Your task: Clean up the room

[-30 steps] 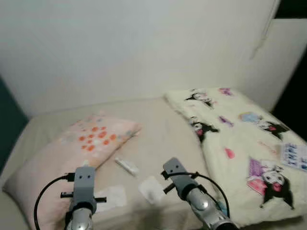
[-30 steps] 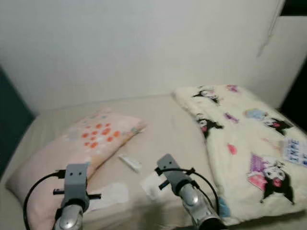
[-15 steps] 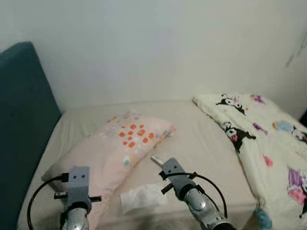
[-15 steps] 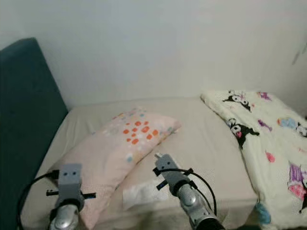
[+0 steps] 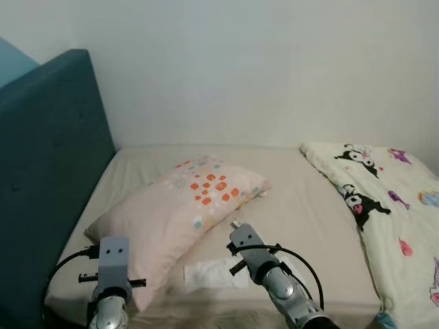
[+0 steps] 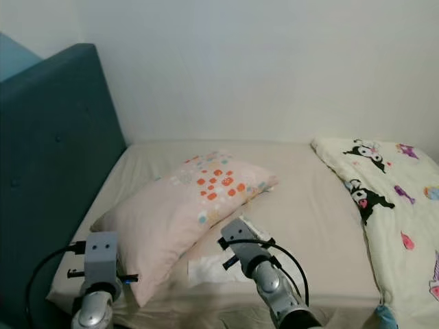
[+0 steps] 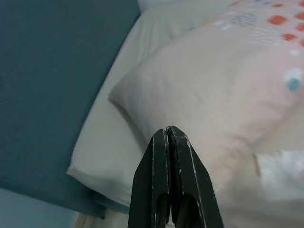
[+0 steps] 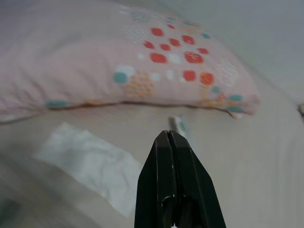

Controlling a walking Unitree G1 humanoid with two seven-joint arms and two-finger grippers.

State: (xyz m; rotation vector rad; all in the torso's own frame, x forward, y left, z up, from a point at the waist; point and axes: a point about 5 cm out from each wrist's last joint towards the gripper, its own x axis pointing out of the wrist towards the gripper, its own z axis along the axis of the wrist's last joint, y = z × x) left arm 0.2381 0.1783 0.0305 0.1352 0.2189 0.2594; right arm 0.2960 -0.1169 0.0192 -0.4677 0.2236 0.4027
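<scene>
Hovering low at the bed's [image 5: 302,205] near edge, both tools are pressed shut with nothing between the fingers. Left tool [image 7: 167,137] points at the corner of the pink pillow [image 5: 185,209], teal headboard [image 5: 48,171] off to its outer side. Right tool [image 8: 170,142] has the crumpled white tissue [image 8: 90,164] just ahead toward the left tool, and a small white tube [image 8: 180,126] directly ahead, near the pillow. Cartoon-print blanket [image 5: 384,205] lies well apart beyond the right tool.
</scene>
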